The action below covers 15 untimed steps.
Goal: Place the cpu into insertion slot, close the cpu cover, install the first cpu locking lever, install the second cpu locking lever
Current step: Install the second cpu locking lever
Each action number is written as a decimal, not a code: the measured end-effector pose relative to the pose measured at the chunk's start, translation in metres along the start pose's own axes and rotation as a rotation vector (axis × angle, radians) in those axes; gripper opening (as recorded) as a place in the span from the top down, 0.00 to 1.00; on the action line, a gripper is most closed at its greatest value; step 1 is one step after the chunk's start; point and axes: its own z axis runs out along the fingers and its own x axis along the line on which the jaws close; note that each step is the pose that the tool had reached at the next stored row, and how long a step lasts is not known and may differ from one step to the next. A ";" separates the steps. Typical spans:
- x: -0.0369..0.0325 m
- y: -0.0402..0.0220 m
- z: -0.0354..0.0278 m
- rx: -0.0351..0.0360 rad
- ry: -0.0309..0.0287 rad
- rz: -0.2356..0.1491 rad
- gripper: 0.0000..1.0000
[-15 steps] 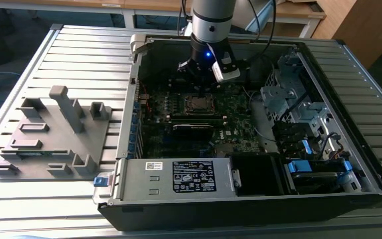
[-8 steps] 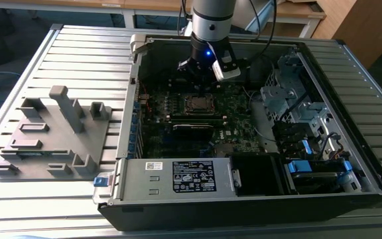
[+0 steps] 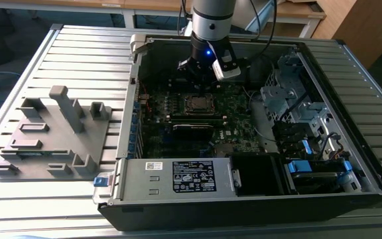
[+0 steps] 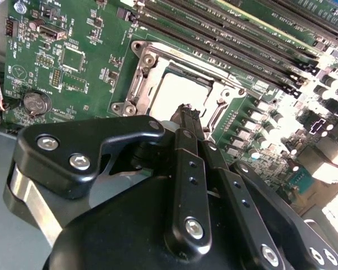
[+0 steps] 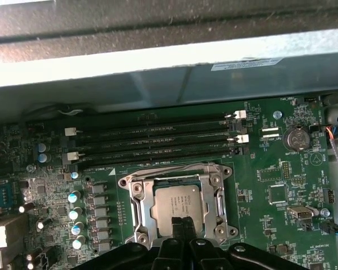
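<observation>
In the exterior view the arm reaches down into an open computer case [image 3: 350, 164] that lies on a ribbed metal worktop [image 3: 78, 45], with a grey plastic fixture [image 3: 51, 134] well apart toward the exterior view's left. The pincer [image 5: 181, 225] hangs just above the circuit board [image 5: 270, 163], its black fingers [image 4: 187, 121] pressed together and pinching nothing. The cpu [image 5: 177, 205] sits in the insertion slot [image 5: 136, 194], its dull metal top showing through the cut-out of the cpu cover [image 5: 214, 194], which lies flat over it (framed by its silvery rim). The fingertips are over the cpu; whether they touch it is unclear. Long memory slots [image 5: 158, 143] run beside the socket.
</observation>
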 end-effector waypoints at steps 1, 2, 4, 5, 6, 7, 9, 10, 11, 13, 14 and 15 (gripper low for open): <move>0.0000 0.0000 0.0000 0.0000 0.0000 0.000 0.89; 0.0000 0.0000 0.0000 -0.0002 -0.0001 0.000 0.89; 0.0000 0.0000 -0.0003 0.0001 0.0000 0.000 0.89; 0.0000 -0.0001 -0.0004 0.0002 0.0001 0.000 0.89; 0.0000 -0.0001 -0.0004 0.0002 0.0001 0.000 0.89; 0.0000 -0.0003 -0.0004 0.0002 0.0001 0.000 0.89; -0.0001 -0.0009 -0.0004 0.0001 0.0001 0.000 0.89; -0.0002 -0.0013 -0.0003 0.0000 0.0000 0.000 0.89; -0.0002 -0.0017 -0.0003 0.0001 0.0001 0.000 0.89; -0.0003 -0.0026 -0.0003 0.0001 0.0001 0.000 0.89; -0.0004 -0.0032 -0.0003 0.0000 0.0000 0.000 0.89; -0.0004 -0.0037 -0.0003 0.0000 0.0000 0.000 0.89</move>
